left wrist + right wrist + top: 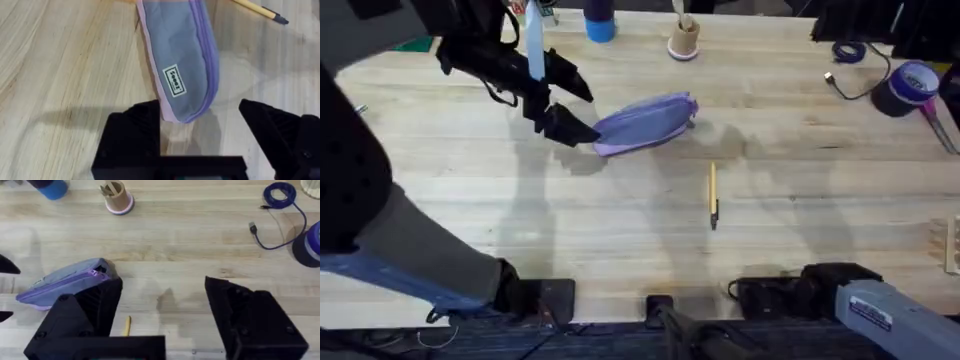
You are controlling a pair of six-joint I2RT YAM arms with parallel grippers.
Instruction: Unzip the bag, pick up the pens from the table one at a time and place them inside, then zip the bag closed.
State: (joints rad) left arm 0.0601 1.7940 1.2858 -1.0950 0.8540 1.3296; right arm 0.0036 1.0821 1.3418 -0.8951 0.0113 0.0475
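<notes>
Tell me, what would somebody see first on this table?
Probably the purple bag, lying zipped shut near the middle of the wooden table. The left end effector is moving, open, toward the bag's end. A thin yellow pen lies alone on the boards, nearer the arm bases than the bag.

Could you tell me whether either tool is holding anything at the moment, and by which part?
Nothing is held. The left tool is open above and just short of the end of the bag; the right tool is open.
</notes>
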